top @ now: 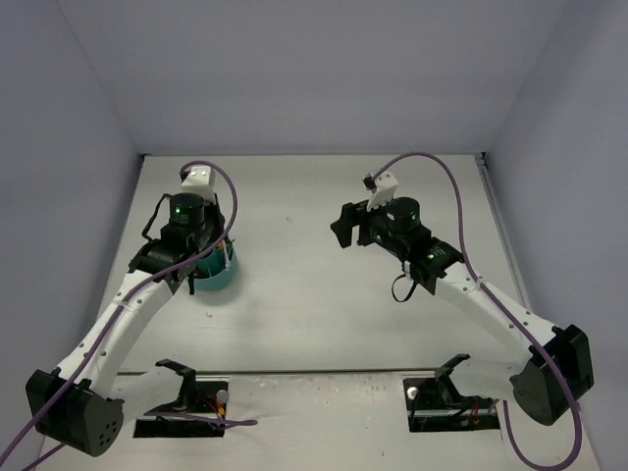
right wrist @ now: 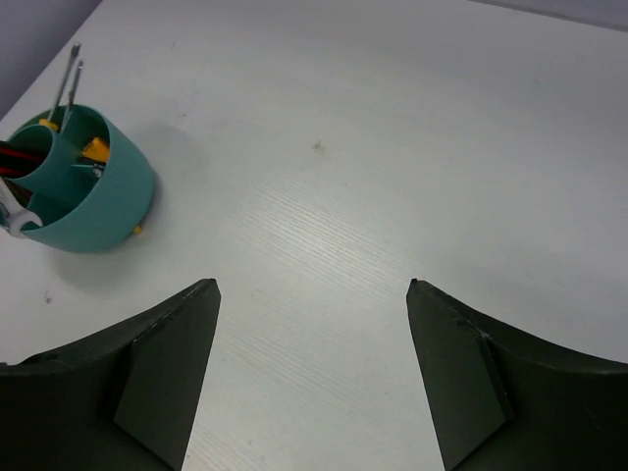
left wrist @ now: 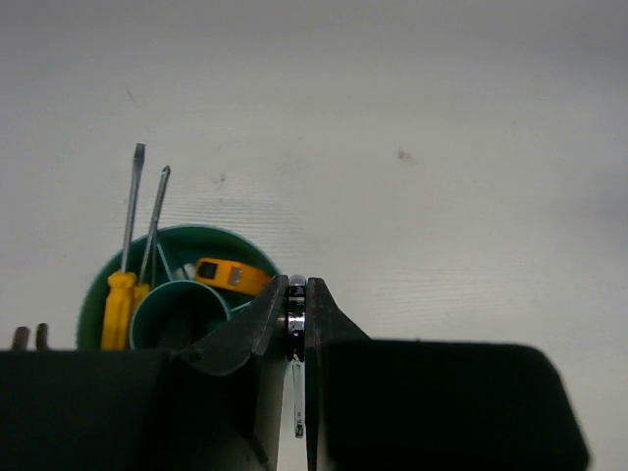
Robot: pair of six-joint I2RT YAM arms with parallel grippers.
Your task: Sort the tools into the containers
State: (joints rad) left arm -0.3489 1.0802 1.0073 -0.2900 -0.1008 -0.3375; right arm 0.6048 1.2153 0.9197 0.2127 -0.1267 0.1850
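Small silver wrench (left wrist: 296,322), clamped in the closed left gripper (left wrist: 296,287), hangs at the 3 o'clock rim of the round teal plastic bowl (left wrist: 93,294); the right gripper (right wrist: 312,287) is spread, empty. Released here it could catch the rim and fall outside, though its lower end is hidden.

Bright, even light — shadows apparently soft.

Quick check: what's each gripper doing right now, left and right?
Left gripper: closed, holding a small silver wrench.
Right gripper: open, holding nothing.
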